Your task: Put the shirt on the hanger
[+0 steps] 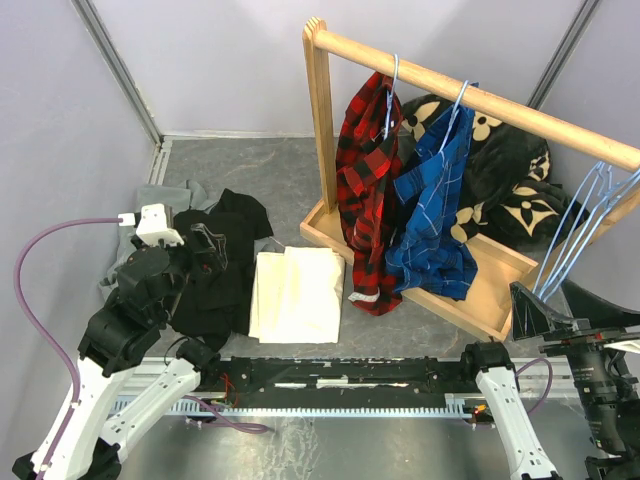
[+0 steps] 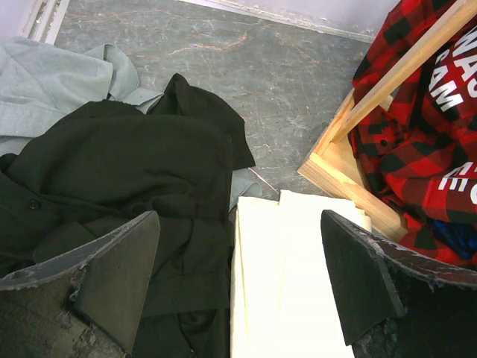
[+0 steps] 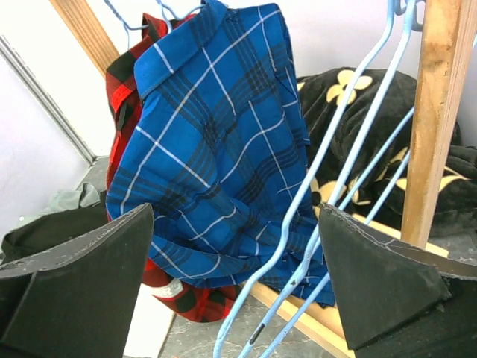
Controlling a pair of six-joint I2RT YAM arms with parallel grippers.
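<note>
Top external view: left end effector (image 1: 197, 252) is hovering over the shirt (image 1: 222, 285), jaws standing wide, gripping nothing.
Shirt: is lying crumpled on the tabletop (image 2: 298, 82) below the left end effector, toward its left finger; cream cloth (image 2: 291, 283) is lying below its right finger.
Right end effector (image 3: 235, 224): is gaping wide, empty.
Hanger (image 3: 333, 149): is hanging from the wooden rack (image 3: 440, 112), just ahead of the right end effector.

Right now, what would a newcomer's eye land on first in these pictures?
The red plaid shirt and blue plaid shirt hanging on the wooden rack, right of centre. Next, the black shirt crumpled on the table under the open left gripper, and the empty blue hangers at the rack's right end, before the open right gripper.
</note>
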